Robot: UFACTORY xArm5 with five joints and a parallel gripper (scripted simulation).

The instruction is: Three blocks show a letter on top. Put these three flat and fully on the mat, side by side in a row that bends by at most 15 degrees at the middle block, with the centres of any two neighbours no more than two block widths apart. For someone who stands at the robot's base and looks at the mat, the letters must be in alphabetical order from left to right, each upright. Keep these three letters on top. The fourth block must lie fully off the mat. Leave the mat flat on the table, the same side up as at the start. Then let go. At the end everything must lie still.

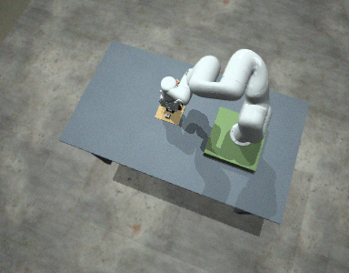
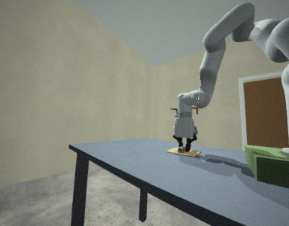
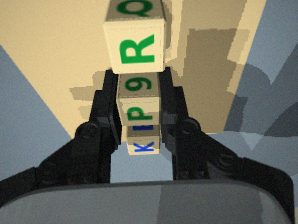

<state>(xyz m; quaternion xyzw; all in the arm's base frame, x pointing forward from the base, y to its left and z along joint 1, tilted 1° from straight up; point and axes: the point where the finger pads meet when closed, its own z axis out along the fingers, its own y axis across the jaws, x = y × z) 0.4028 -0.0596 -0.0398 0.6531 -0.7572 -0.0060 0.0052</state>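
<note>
The wrist view shows three pale blocks in a nearly straight row on the tan mat (image 1: 160, 116) (image 2: 196, 153) (image 3: 45, 55). A block with a green R (image 3: 137, 50) is nearest that camera. A block with a green P (image 3: 140, 114) is in the middle, and a block with a blue K (image 3: 144, 147) is farthest. The letters lie sideways in that view. My gripper (image 1: 172, 110) (image 2: 184, 148) (image 3: 139, 85) is shut on the P block, low over the mat. Whether that block touches the mat is hard to tell. The fourth block is not visible.
The blue-grey table (image 1: 115, 109) (image 2: 118, 156) surrounds the mat. The green base platform (image 1: 226, 120) (image 2: 272, 151) stands on the robot's side. The arm (image 1: 220, 88) (image 2: 214, 62) hides part of the mat in the top view. R and K stand close on either side of P.
</note>
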